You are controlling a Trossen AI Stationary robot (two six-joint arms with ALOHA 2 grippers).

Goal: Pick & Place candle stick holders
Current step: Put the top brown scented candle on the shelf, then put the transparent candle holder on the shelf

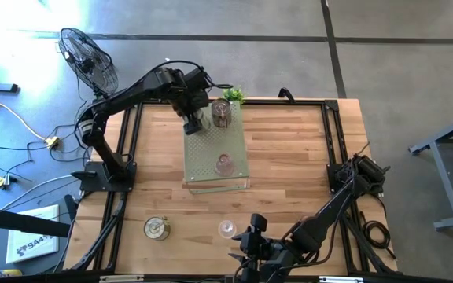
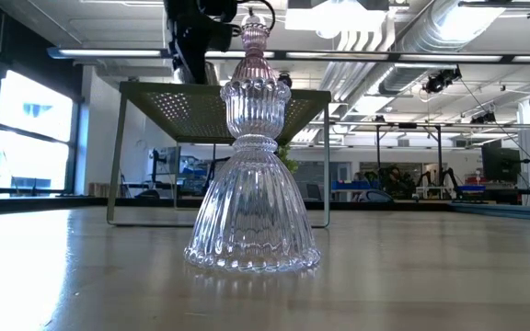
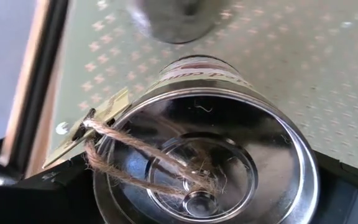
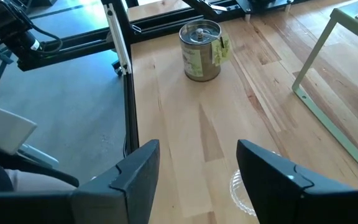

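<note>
My left gripper [image 1: 193, 124] is over the far left part of the pale green board [image 1: 215, 185] and is shut on a silver metal candle stick holder [image 3: 210, 143] with a twine tag. A second metal holder [image 1: 221, 112] and a pink glass holder [image 1: 224, 165] stand on the board. A clear glass holder [image 1: 226, 229] and a third metal holder [image 1: 156, 228] stand on the table near its front edge. My right gripper [image 4: 197, 168] is open and empty, raised near the front edge, next to the clear glass holder [image 4: 241, 190]. My left gripper has the metal holder's outer wall [image 3: 104, 186] between its two fingers, one finger [image 3: 30, 186] on each side, coming from above. The holder stands upright with its knobbed lid up. Whether its foot rests on the board cannot be told.
The board stands on thin legs [image 2: 115, 156] above the table. A small green plant [image 1: 235, 95] stands at the board's far edge. Black frame rails [image 1: 333, 134] run along the table's sides. Bare wood lies between the board and the right rail.
</note>
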